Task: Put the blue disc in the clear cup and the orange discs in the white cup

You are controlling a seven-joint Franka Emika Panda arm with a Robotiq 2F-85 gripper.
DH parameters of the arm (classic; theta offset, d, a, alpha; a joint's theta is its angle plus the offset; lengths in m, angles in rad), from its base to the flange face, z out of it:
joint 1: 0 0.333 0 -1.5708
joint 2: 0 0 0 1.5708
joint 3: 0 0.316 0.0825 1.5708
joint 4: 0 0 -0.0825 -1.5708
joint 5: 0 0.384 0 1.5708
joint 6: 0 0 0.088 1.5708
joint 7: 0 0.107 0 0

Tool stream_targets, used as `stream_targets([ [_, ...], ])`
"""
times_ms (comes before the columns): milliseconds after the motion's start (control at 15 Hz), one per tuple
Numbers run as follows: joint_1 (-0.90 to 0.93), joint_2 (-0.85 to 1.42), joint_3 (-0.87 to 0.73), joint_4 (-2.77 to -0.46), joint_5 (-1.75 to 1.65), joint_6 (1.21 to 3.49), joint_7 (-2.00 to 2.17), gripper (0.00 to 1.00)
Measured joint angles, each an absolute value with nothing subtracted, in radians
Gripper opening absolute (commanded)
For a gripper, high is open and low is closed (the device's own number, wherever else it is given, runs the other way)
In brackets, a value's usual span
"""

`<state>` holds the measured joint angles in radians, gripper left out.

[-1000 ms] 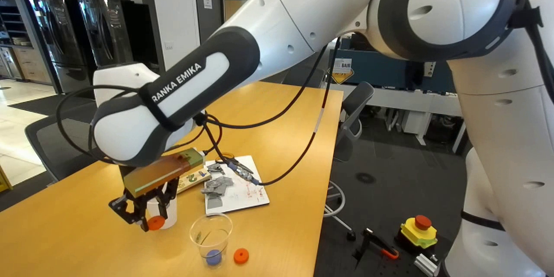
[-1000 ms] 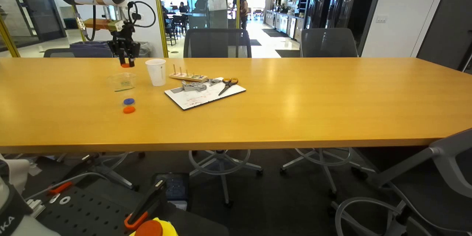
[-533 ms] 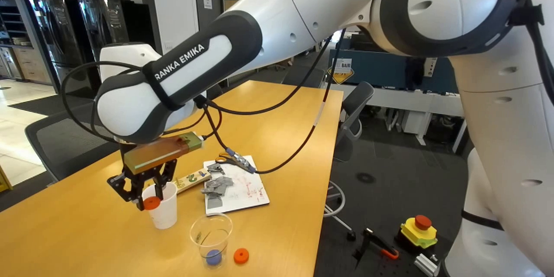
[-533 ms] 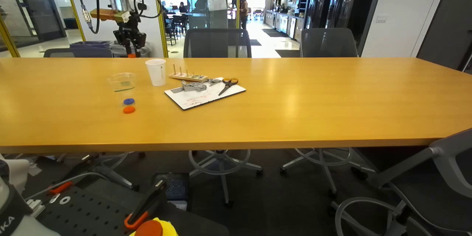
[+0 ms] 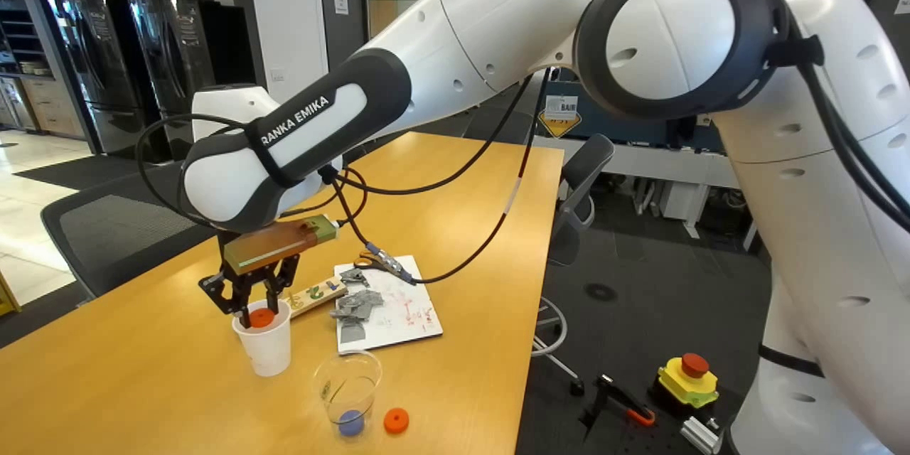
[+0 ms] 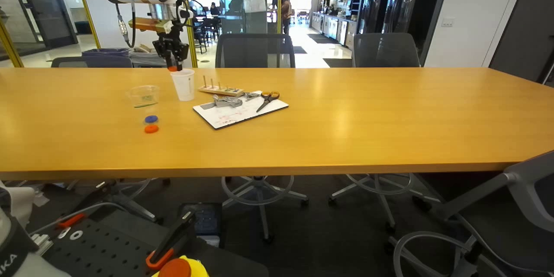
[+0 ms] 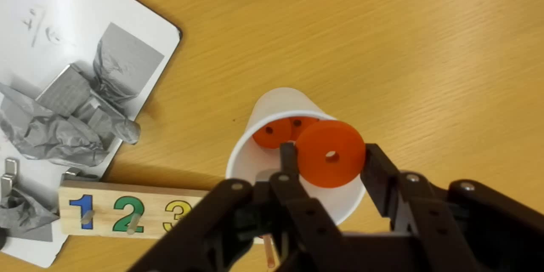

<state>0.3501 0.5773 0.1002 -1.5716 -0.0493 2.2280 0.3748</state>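
One orange disc [image 7: 318, 146] sits pinched in my hand [image 7: 330, 155], the dark fingertips [image 7: 289, 159] narrowed onto it from two sides, and the wrist view gives me its flat face with the small hole at the centre. I have it over the mouth of the white cup [image 5: 270, 354], which stands upright on the table [image 6: 389, 121]; whether the disc is above the rim or slightly below it, I cannot tell from here. Down inside that cup I see two more orange discs [image 7: 278, 138], close together and partly hidden. Near the white cup stands the clear cup [image 5: 345, 392], upright too, and through its wall I can make out the blue disc [image 5: 351, 424] at the bottom. Just beside the clear cup, a further orange disc [image 5: 396, 424] lies flat on the table.

Outward from there, a wooden peg board [image 7: 153, 216] with coloured numerals lies just beside the white cup, close to a whiteboard [image 6: 246, 111] that carries crumpled grey scraps [image 7: 66, 140], with scissors [image 6: 265, 102] lying across its edge. My white arm [image 5: 455, 35] reaches in over the table. Low in both exterior views, off the table, I get the yellow emergency stop [image 5: 686, 387]. Beyond the table's far edge are mesh-backed chairs [image 6: 255, 51], and a person [image 6: 286, 11] stands well back.
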Motion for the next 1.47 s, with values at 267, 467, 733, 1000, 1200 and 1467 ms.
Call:
stream_targets([
  [267,0.334,0.620,0.092,-1.518,-0.049,2.228,0.365,0.49],
  [467,0.327,0.640,0.092,-1.492,-0.049,2.226,0.364,0.82],
  [733,0.326,0.646,0.092,-1.487,-0.049,2.220,0.360,1.00],
  [1000,0.326,0.614,0.099,-1.503,-0.048,2.189,0.329,1.00],
  [1200,0.316,0.524,0.110,-1.571,-0.045,2.156,0.277,1.00],
  [1467,0.266,0.341,0.133,-1.745,-0.031,2.095,0.146,1.00],
])
